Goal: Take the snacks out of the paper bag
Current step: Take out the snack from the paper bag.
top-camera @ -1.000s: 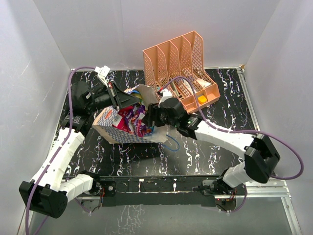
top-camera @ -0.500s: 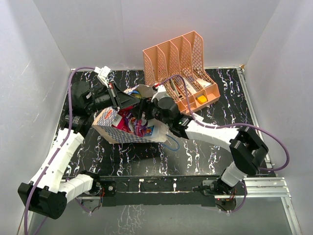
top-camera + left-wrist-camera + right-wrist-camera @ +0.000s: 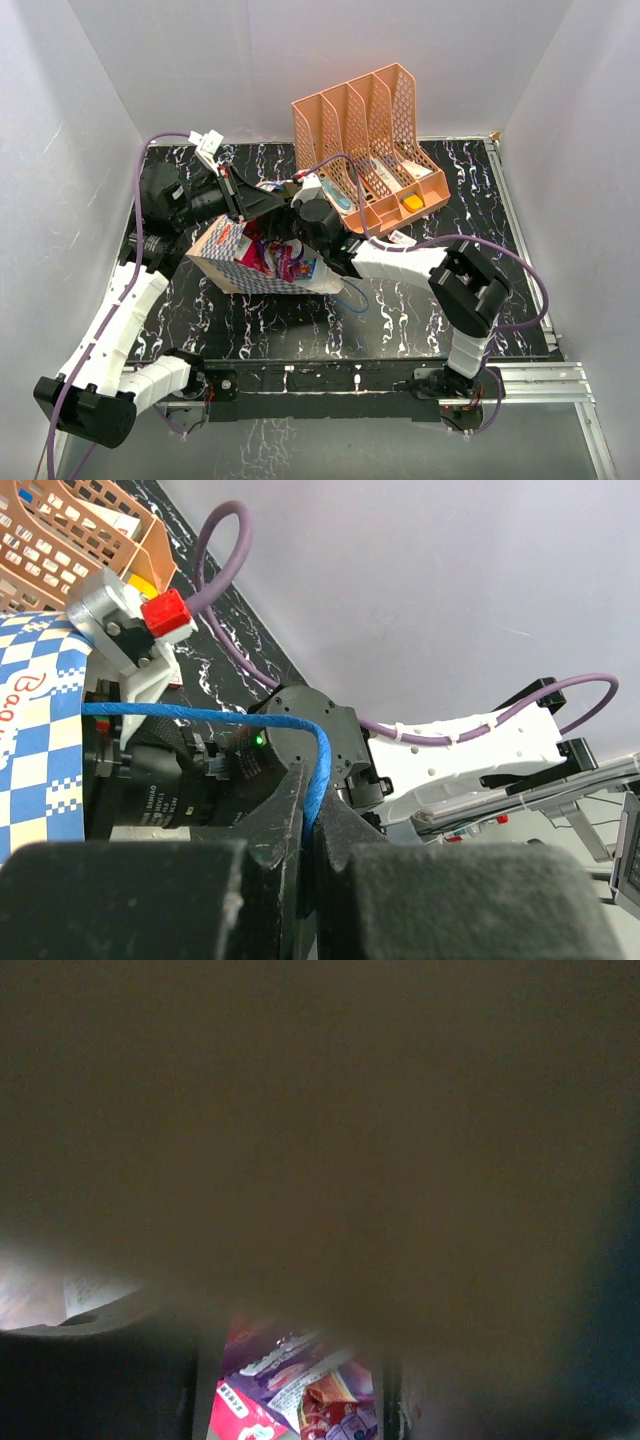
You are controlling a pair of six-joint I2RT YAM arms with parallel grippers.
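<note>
The paper bag [image 3: 232, 268] lies on its side on the black table, its mouth facing up and to the right. Snacks [image 3: 272, 256] in purple, red and magenta show in the mouth. My left gripper [image 3: 262, 201] is above the bag's far edge, shut on the bag's blue cord handle [image 3: 200, 716], which is pinched between the fingers [image 3: 270, 825]. The checked paper [image 3: 30, 730] hangs at left in that view. My right gripper [image 3: 292, 232] reaches into the bag's mouth. In the right wrist view, paper close to the lens covers most of the frame. The jaws stand apart with purple and red packets [image 3: 290, 1390] between them.
The peach file organizer [image 3: 370, 120] stands right behind the right wrist, with an orange item [image 3: 413, 203] in its front tray. The bag's second blue cord handle [image 3: 350, 292] lies on the table to the bag's right. White walls close in the table.
My right arm has swung left and pushed its gripper from beside the bag's mouth into it. My left gripper has kept hold of the handle, staying in place.
</note>
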